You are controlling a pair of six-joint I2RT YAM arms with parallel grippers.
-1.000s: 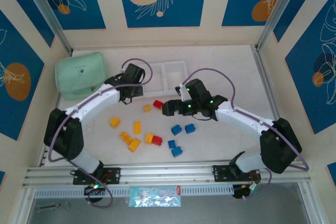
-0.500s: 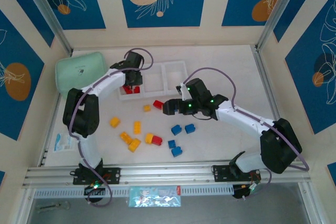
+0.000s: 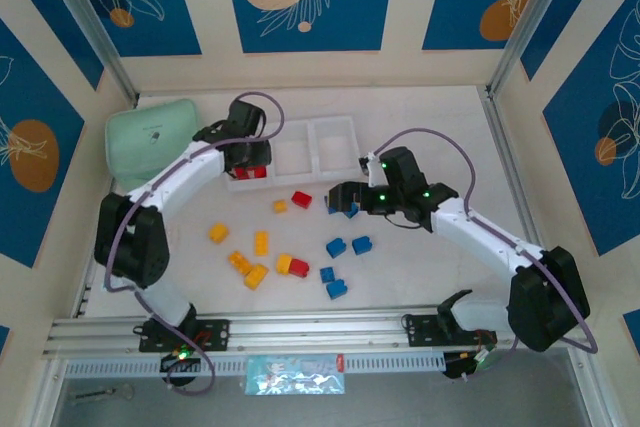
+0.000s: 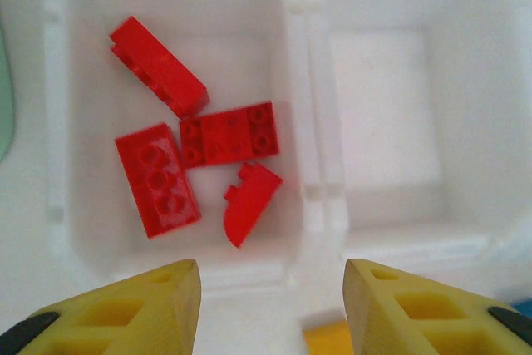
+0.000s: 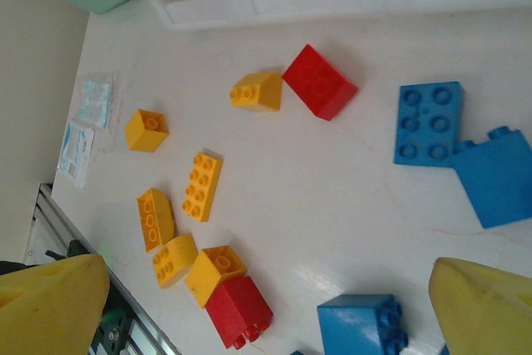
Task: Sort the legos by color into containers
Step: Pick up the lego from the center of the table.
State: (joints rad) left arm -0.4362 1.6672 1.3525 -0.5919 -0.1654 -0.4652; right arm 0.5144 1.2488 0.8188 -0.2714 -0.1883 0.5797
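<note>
My left tool [image 4: 273, 287] hung released, nothing in it, over the left compartment of the tray [image 4: 303, 197], where four red bricks [image 4: 229, 135] lay. The middle compartment [image 4: 378, 106] held none. My right tool [image 5: 266, 297] gaped wide, bare, above the counter [image 5: 332, 197]. Two loose reds [image 5: 320, 81], the yellows [image 5: 202, 186] and the blues [image 5: 428, 122] lay unsorted there. My estimate: reds mostly done, other two colours not begun

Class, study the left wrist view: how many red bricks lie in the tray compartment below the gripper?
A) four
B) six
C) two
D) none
A: four red bricks can be counted inside the white compartment, three blocky ones and one with a curved edge.
</note>
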